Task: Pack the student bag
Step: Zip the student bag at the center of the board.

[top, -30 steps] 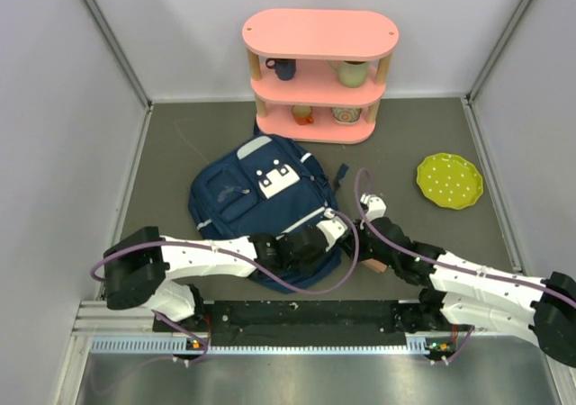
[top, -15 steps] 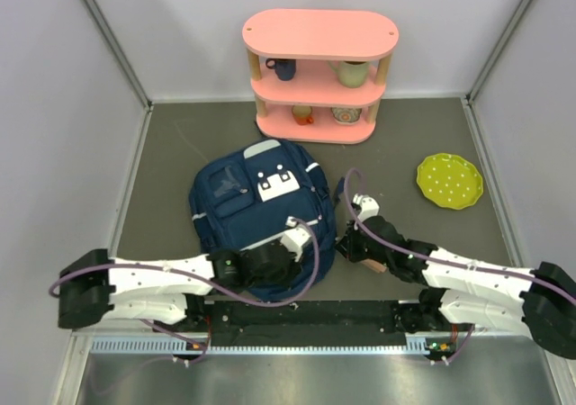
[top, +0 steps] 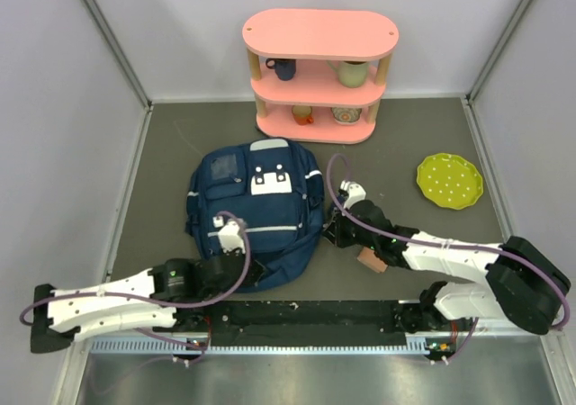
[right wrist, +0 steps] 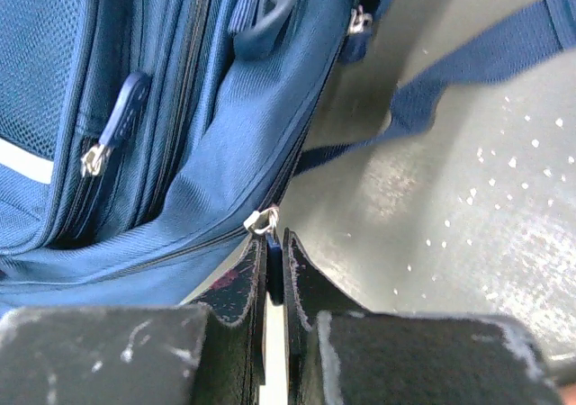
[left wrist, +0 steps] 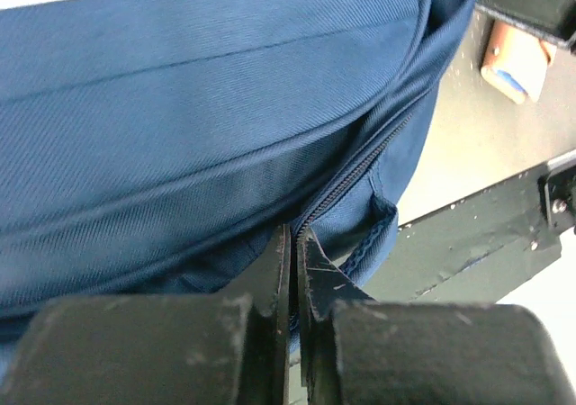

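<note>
The student bag (top: 256,207), navy with thin white stripes and a white patch, lies flat on the grey table, front pockets up. My left gripper (top: 231,235) is at the middle of its near edge. In the left wrist view the gripper (left wrist: 294,236) is shut on the bag's zipper seam (left wrist: 346,184). My right gripper (top: 335,234) is at the bag's right edge. In the right wrist view it (right wrist: 274,243) is shut on a blue zipper pull with a metal ring (right wrist: 262,220). The bag (right wrist: 180,153) looks zipped; its inside is hidden.
A small tan block with a blue band (top: 371,259) lies by my right arm, also seen in the left wrist view (left wrist: 517,49). A pink shelf (top: 319,72) with cups stands at the back. A green dotted plate (top: 449,180) lies at the right. A loose strap (right wrist: 468,72) trails right of the bag.
My left arm has drawn back to the near left along the bag's near edge. My right gripper has moved farther up the bag's right edge. The bag has shifted and flattened.
</note>
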You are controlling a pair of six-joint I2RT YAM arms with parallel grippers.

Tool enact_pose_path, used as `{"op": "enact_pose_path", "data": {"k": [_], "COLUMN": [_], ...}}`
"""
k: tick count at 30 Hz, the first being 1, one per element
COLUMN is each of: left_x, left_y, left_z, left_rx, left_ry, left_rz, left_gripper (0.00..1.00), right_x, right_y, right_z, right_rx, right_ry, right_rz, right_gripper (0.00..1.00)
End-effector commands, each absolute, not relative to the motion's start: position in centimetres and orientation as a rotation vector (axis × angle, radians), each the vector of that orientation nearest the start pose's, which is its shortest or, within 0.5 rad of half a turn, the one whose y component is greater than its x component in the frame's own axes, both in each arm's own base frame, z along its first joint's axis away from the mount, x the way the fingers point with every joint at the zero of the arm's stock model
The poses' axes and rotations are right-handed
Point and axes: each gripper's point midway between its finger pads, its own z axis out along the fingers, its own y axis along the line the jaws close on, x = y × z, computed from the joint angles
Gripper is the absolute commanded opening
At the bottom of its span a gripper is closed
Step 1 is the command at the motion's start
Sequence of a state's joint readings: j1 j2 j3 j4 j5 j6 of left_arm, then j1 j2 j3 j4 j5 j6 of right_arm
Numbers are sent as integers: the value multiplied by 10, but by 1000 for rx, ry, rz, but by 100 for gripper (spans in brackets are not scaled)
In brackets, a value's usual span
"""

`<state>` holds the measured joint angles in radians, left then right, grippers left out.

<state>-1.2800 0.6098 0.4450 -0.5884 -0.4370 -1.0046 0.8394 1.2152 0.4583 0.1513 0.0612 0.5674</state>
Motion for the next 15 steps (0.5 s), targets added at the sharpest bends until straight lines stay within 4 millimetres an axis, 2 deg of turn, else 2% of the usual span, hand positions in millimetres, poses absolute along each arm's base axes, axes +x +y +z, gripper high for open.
{"op": "enact_pose_path", "data": {"k": [1, 5, 9, 13, 15], "left_x": [116, 115, 115, 116, 117], "left_y": [-128, -113, -106, -101, -99], "left_z": [92, 97, 95, 99, 101], "left_rx": [-231, -354, -397, -412, -424], "left_ry": [2311, 2284, 2286, 2285, 2280], "left_rz": [-490, -521, -484, -450, -447], "left_gripper": [0, 0, 0, 0, 0], "right_x": [257, 269, 286, 302, 312], "right_y": [235, 235, 236, 225, 217], "right_z": [73, 74, 72, 50, 47], "right_rx": [-152, -96, -48, 39, 102], "right_ry": [2193, 2193, 2199, 2269, 2269], "right_rz": [558, 563, 542, 508, 507], "right_gripper": [0, 0, 0, 0, 0]}}
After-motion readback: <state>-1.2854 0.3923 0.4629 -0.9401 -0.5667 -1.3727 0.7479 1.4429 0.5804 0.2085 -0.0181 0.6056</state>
